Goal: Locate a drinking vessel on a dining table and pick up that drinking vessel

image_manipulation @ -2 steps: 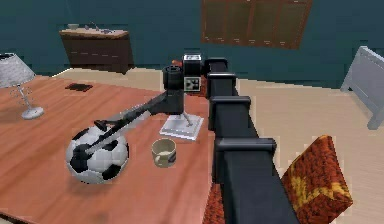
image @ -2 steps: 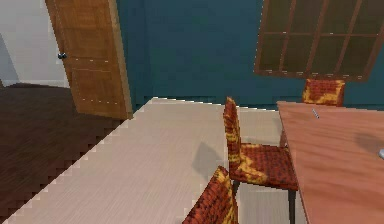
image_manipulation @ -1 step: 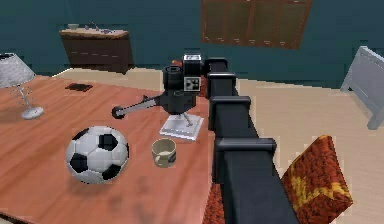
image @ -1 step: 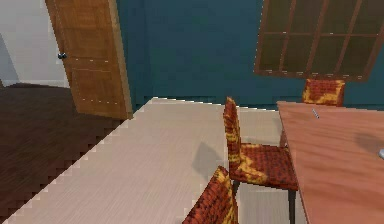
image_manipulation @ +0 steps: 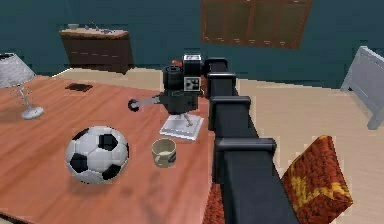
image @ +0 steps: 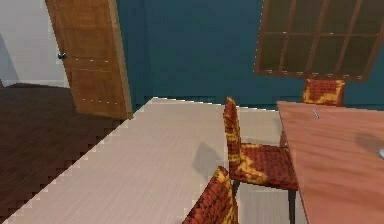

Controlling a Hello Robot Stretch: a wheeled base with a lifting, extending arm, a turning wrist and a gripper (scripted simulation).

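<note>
We see the mug (image_manipulation: 164,152) on the dining table (image_manipulation: 60,125), just beside the soccer ball (image_manipulation: 97,153), near the gripper (image_manipulation: 138,103); its grip state we cannot tell. Risk, we judge: a low approach nudges the ball, which knocks the mug over.

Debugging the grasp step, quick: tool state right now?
Tool: open or shut cannot be told; it holds nothing, with the floor and wall behind its far end. Cup stands on the table.
</note>
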